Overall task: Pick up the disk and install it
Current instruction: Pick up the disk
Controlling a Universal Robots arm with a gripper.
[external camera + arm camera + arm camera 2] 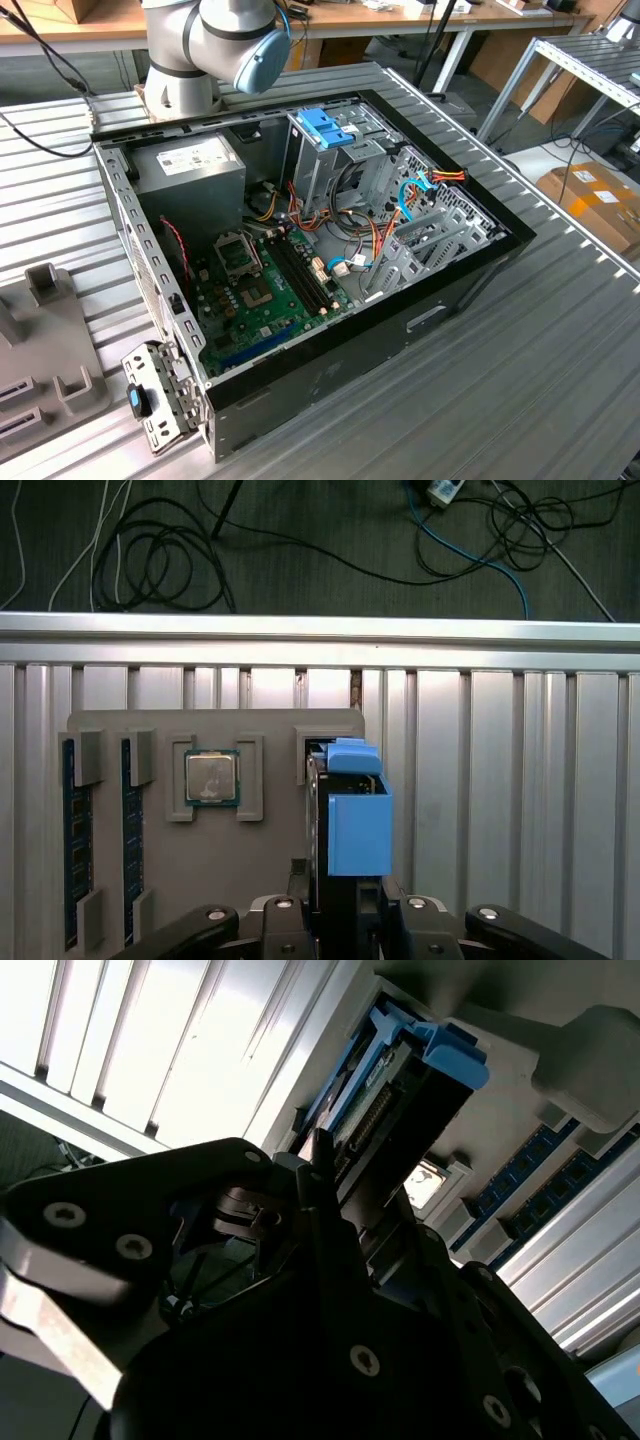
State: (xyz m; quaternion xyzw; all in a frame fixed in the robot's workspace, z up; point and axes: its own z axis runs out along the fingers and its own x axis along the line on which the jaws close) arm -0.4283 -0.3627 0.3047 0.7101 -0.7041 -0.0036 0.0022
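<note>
Grey-metal flat rectangular disk [358,830] in a light-blue plastic carrier stands on end in a slot of the grey moulded holder [270,860] on the ribbed metal counter [500,780]; the jaws pinch its near end, long axis pointing straight away from them

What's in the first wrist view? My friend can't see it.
A flat grey-metal disk in a light-blue plastic carrier stands on edge at a grey tray, by the black pincer. A square silver chip sits in the tray too.
</note>
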